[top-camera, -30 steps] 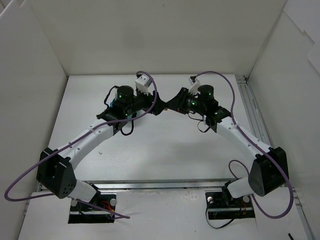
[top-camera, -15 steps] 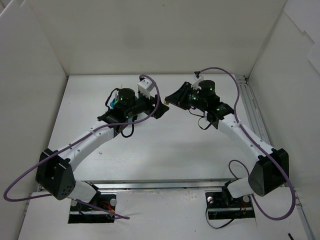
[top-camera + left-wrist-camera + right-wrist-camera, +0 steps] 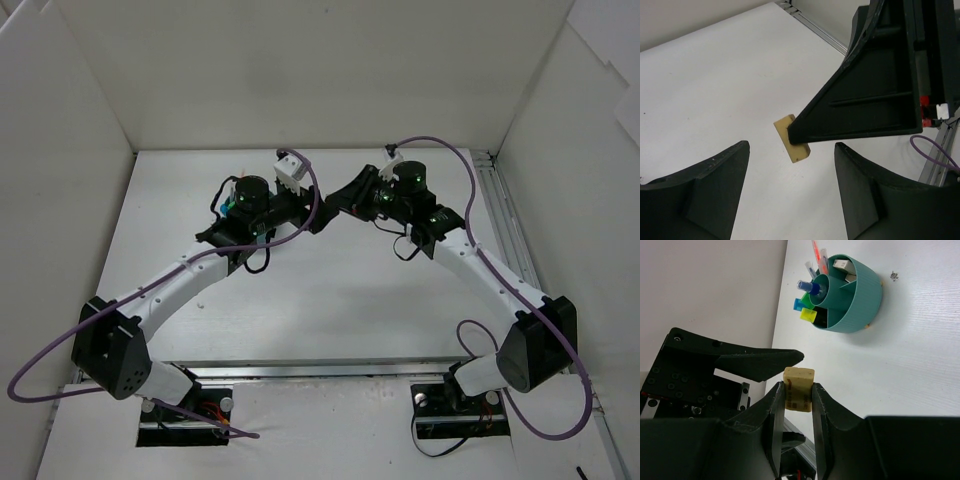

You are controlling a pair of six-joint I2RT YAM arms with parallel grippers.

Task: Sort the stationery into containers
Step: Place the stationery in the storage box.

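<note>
One tan block eraser [image 3: 799,390] in right gripper [image 3: 798,387]; ribbed round teal tub [image 3: 862,292]

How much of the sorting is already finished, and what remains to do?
Done: pens, highlighters, a small bottle and a white eraser sit in the teal tub. In hand: the right jaws are shut on a tan eraser. Left: putting that eraser into the tub; I see no other loose piece.
</note>
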